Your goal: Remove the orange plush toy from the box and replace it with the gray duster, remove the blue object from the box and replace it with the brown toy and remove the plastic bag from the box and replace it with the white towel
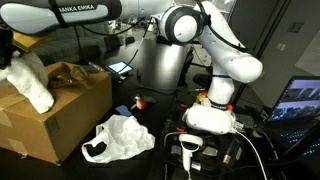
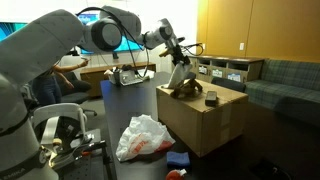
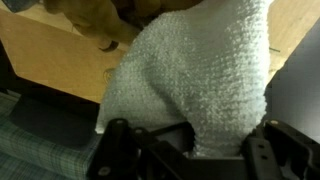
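While the white terry-cloth towel (image 3: pixel 205 80) is hanging in a bunched fold over the brown cardboard box (image 1: pixel 60 115), the black two-fingered pincer (image 3: pixel 190 150) is clenching the cloth's upper end, and in the wrist view the fabric is filling the gap between the fingers. The towel's lower end is dangling at the top of the box, just beside the floppy brown plush toy (image 1: pixel 66 72) lying there. I cannot tell whether cloth and toy are touching. A small dark rectangular object (image 2: pixel 211 98), possibly the duster, is sitting on the box near the toy.

As I judge it, the towel swap is nearing its end, with only lowering and release remaining. The pincer should be coming straight down over the box so that the cloth is piling inward, and opening only once most of the towel is resting on cardboard. Otherwise the loose end is likely to be sliding off.

The towel is hanging close to one edge of the box, so drifting toward the box's middle looks wise, though the brown toy is limiting that room. Above the box the space is looking open. The crumpled white plastic bag (image 1: pixel 120 138) is lying on the dark worktop (image 1: pixel 150 120) near the foot of the box, clear of the descent.
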Robot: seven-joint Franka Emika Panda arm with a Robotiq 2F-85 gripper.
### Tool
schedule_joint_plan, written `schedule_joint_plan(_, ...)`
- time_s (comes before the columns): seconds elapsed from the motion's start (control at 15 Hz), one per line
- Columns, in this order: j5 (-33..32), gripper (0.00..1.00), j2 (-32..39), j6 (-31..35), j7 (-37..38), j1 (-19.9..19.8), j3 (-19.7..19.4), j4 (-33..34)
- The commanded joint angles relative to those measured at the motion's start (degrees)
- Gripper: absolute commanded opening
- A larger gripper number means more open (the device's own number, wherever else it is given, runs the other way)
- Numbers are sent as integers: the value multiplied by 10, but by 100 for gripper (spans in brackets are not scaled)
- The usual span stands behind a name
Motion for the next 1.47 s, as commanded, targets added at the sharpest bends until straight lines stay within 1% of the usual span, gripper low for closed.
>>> schedule_joint_plan(0.0, 2, 40, 34, -47, -26, 3, 1, 56)
schedule_joint_plan(0.33, -11, 77, 14, -60, -46, 10, -3, 37)
schedule_joint_plan(0.4, -17, 84, -3, -56, -47, 12, -5, 19)
schedule_joint_plan(0.47, -22, 93, -9, -56, -44, 14, -9, 14)
schedule_joint_plan(0.53, -28, 98, -24, -53, -49, 14, -9, -3)
schedule_joint_plan(0.6, -32, 100, -40, -55, -50, 14, -9, -16)
schedule_joint_plan(0.73, -50, 100, -82, -62, -60, 14, -9, -62)
schedule_joint_plan(0.8, -58, 100, -114, -70, -68, 14, -8, -103)
schedule_joint_plan(0.93, -68, 100, -150, -81, -81, 11, -3, -152)
schedule_joint_plan(1.13, -58, 99, -209, -108, -99, 4, 6, -228)
schedule_joint_plan(1.4, -32, 100, -284, -97, -92, -11, 16, -337)
